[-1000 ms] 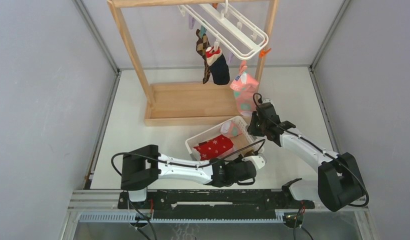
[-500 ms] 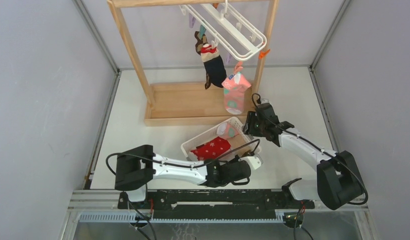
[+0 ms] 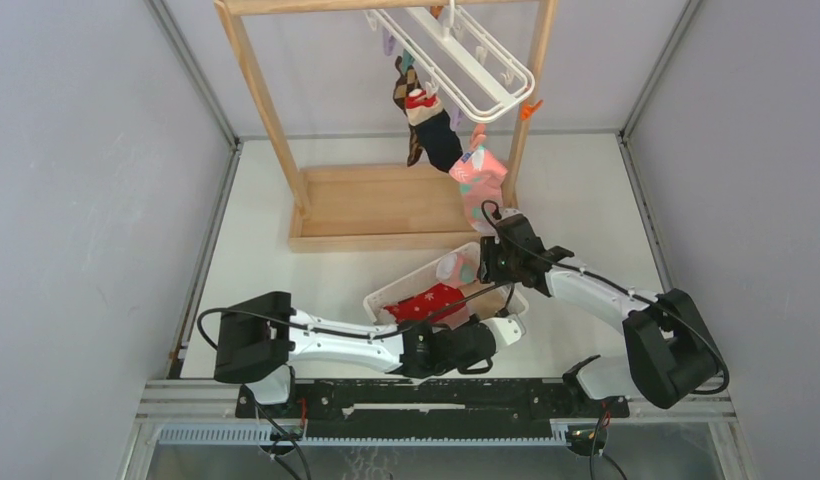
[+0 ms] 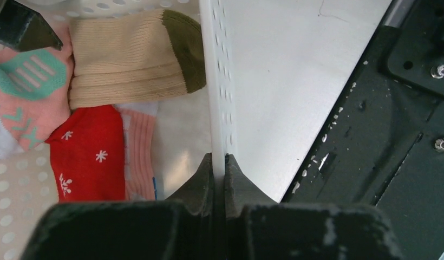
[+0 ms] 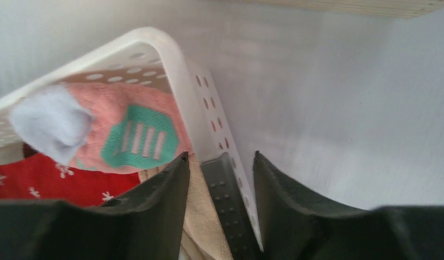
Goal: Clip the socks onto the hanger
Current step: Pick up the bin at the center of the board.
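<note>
The white hanger (image 3: 466, 62) hangs from the wooden rack. A striped sock and a dark sock (image 3: 426, 125) and a pink sock with teal marks (image 3: 480, 178) are clipped to it. In the white slatted basket (image 3: 384, 292) lie a red snowflake sock (image 3: 426, 303), a pink-teal sock (image 3: 456, 268) and a beige sock (image 4: 133, 59). My left gripper (image 4: 219, 160) is shut on the basket's near right wall (image 4: 211, 65). My right gripper (image 5: 220, 157) is open at the basket's far corner (image 5: 155, 43), one finger inside and one outside the wall, beside the pink-teal sock (image 5: 133, 135).
The tall wooden rack (image 3: 256, 90) stands on its base board (image 3: 386, 205) just behind the basket. Grey walls close in the left, right and back. A black rail (image 3: 426, 395) runs along the near table edge, close to my left gripper.
My right gripper has moved left and nearer, down onto the basket's far corner. The basket has shifted slightly left with my left gripper. The hanging socks have swung.
</note>
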Robot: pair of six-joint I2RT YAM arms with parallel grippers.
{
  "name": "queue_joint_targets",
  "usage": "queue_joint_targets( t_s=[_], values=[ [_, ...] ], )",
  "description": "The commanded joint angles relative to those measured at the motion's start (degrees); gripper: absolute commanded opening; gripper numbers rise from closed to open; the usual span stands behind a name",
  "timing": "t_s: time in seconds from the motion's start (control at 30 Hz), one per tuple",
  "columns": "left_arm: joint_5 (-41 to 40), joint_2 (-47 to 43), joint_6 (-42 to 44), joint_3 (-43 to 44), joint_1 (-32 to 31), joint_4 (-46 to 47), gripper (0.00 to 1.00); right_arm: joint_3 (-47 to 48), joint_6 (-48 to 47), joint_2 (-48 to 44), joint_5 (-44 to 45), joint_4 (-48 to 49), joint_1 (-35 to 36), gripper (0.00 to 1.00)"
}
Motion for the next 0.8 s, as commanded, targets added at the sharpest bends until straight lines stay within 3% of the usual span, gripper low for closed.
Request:
queue_joint_targets(
  t_s=[0.0,0.17,0.43,0.6,0.73,0.77],
  values=[
    [-0.68,-3.33,3.33,-0.18,-0.38,5.6,0.0,1.92,-1.68,1.08,-0.69,-0.52,1.33,0.48],
    [-2.49,-2.87,3.08,0.52,-0.4,4.76,0.0,2.15,-0.16,1.85,-0.14,-1.53,0.43,0.0],
    [-9.38,-0.51,0.07,5.25,-0.75,-4.22,0.03,2.15,2.66,-5.97,2.81,-4.36,-1.61,0.0],
    [-20.65,-1.72,-2.74,3.97,-3.53,-4.77,0.23,2.17,5.34,-14.12,5.66,-8.05,-3.57,0.0],
    [-24.09,-2.68,-6.57,3.82,-3.82,-6.55,0.37,2.12,7.9,-19.04,8.84,-11.48,-6.5,0.0],
    [-24.59,-2.83,-8.22,4.01,-3.83,-7.14,0.45,2.12,8.31,-20.21,8.89,-12.03,-7.48,0.0]
  ],
)
